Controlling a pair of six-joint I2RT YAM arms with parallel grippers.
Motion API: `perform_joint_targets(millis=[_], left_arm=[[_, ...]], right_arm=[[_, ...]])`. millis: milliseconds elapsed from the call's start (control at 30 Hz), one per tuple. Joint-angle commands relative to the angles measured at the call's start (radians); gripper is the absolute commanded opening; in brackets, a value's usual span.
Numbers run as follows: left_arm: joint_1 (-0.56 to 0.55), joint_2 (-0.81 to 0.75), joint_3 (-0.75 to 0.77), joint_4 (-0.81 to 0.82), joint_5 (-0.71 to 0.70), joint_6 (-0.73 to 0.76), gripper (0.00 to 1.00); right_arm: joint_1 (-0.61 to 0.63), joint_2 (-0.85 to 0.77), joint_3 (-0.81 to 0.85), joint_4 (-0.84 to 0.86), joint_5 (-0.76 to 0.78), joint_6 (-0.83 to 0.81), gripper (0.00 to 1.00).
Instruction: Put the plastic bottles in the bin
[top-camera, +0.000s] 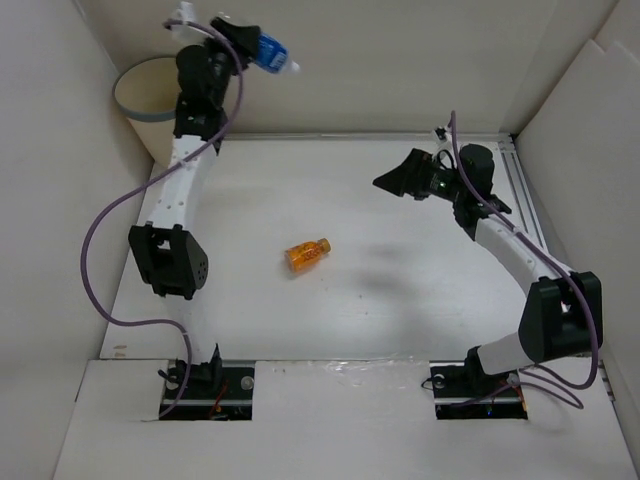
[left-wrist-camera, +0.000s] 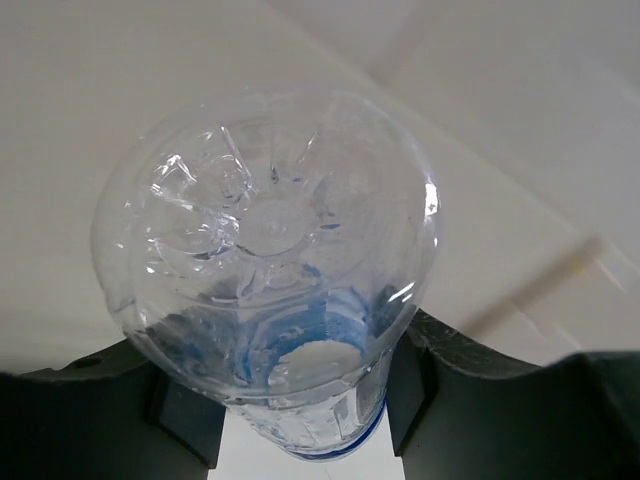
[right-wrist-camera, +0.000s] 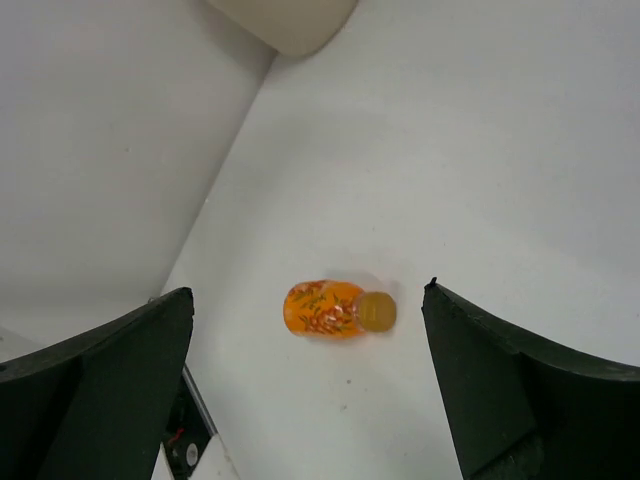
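My left jaws hold a blue-labelled bottle (top-camera: 272, 52) aloft near the bin (top-camera: 140, 95); an orange bottle (top-camera: 307, 255) lies on the table (top-camera: 420, 300).

Left wrist view: the clear blue-labelled plastic bottle (left-wrist-camera: 270, 280) presents its base. Its cap end, down between the left fingers (left-wrist-camera: 405, 400), is only a blur through the plastic. Only the fingers are cut by the bottom edge.

Top view: the cream round bin (top-camera: 140, 95) has the side nearest those fingers hidden behind the left arm (top-camera: 185, 180).

Right wrist view: the bin is cropped by the top edge, far ahead of the right fingers (right-wrist-camera: 100, 380), themselves cropped. The print on the small orange-filled plastic bottle (right-wrist-camera: 322, 308) ahead of them is too small to read.
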Motion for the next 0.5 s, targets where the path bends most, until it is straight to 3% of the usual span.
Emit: perform_joint_targets(millis=[0,167,333,467], left_arm=[[0.128,0.011,0.141,-0.044,-0.260,0.044,0.00],[0.206,0.020,0.155,0.025,-0.550,0.149,0.00],[0.319,0.040,0.126,0.083,-0.679,0.176,0.00],[0.379,0.091,0.126,0.111,-0.664,0.176,0.00]], right_arm=[[0.021,-0.029,-0.036,0.026,0.001,-0.038,1.00],[0.065,-0.029,-0.089,0.017,0.020,-0.060,1.00],[0.159,-0.038,-0.129,0.017,0.041,-0.101,1.00],[0.179,-0.038,-0.154,0.017,0.041,-0.101,1.00]])
